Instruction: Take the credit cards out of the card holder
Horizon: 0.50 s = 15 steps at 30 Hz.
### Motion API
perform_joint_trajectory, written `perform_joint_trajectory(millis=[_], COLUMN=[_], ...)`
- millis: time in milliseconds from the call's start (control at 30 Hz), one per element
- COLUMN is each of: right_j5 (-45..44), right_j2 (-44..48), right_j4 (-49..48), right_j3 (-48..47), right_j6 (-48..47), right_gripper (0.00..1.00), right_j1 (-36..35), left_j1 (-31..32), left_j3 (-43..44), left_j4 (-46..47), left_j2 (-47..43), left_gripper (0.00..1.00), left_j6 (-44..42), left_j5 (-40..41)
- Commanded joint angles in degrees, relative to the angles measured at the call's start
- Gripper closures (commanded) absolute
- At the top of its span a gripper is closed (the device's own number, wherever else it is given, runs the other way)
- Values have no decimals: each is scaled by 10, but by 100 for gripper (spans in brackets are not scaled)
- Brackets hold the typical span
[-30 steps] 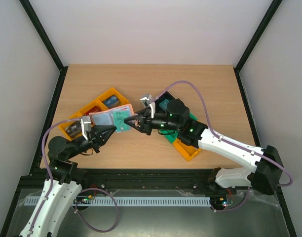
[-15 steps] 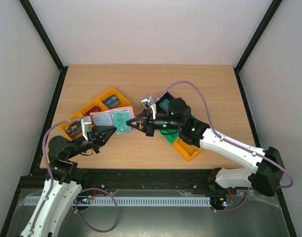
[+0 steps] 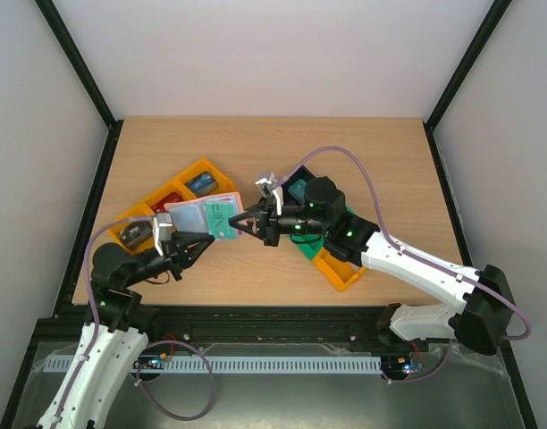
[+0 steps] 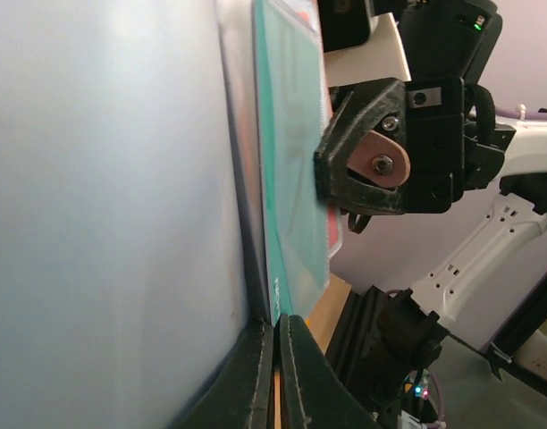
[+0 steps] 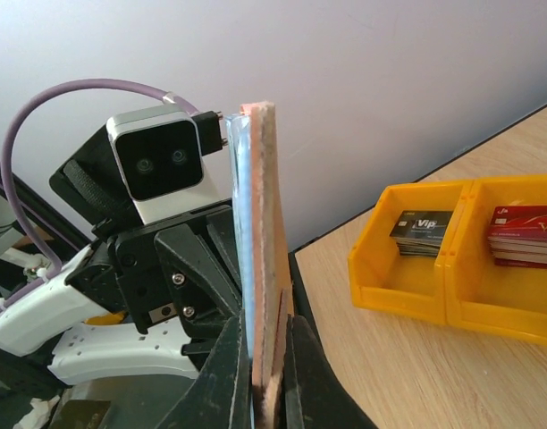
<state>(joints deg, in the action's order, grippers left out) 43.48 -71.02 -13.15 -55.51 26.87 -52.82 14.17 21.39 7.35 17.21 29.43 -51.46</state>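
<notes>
Orange bins (image 5: 408, 295) sit far left on the wooden surface (image 3: 363, 161), one row of compartments. Stacks of cards lie inside: a dark stack (image 5: 418, 234) and a red stack (image 5: 524, 234) show clearly in the right wrist view. The top view has a blue one in the far compartment.

Left hand (image 3: 204, 239) is just right of the bins, fingers pointing right. They are closed at the near-left corner of the teal card. In the left wrist view the two dark fingertips (image 4: 256, 375) meet at that corner with no gap.

Holder is open, pale blue-grey inside facing up in the top view. It is held between the two hands and appears raised off the surface. From the right wrist it is edge-on and upright, its brownish-pink outside toward the right.

Teal card (image 3: 223, 218) lies in the holder's right half.

Right hand (image 3: 239, 224) comes in from the right, fingers pointing left, clamped on the holder's right edge. In the left wrist view one finger presses on the teal card's face. Whether the grip takes the card alone or card and holder together, I cannot tell.

Further right, under the right arm: a black bin (image 3: 294, 186), a green bin (image 3: 349, 214) and another orange bin (image 3: 338, 277).
</notes>
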Motion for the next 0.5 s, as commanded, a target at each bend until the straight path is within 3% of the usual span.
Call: perform_joint_trajectory(millis=[0, 100, 233, 467], right_j5=[8, 5, 37, 53], right_j2=[-1, 2, -10, -18], right_j4=[-19, 1, 17, 21], right_j3=[-14, -15, -20, -17], right_j6=[-5, -20, -24, -30], right_gripper=[98, 96, 77, 75], right_j1=[-2, 0, 1, 1], left_j1=[-2, -1, -1, -1], left_j3=[3, 8, 7, 10], left_j4=[-1, -9, -6, 10], left_j2=[-9, -15, -16, -35], left_gripper=[97, 97, 97, 97], left_j6=[-3, -6, -5, 1], left_j5=[-3, 4, 17, 18])
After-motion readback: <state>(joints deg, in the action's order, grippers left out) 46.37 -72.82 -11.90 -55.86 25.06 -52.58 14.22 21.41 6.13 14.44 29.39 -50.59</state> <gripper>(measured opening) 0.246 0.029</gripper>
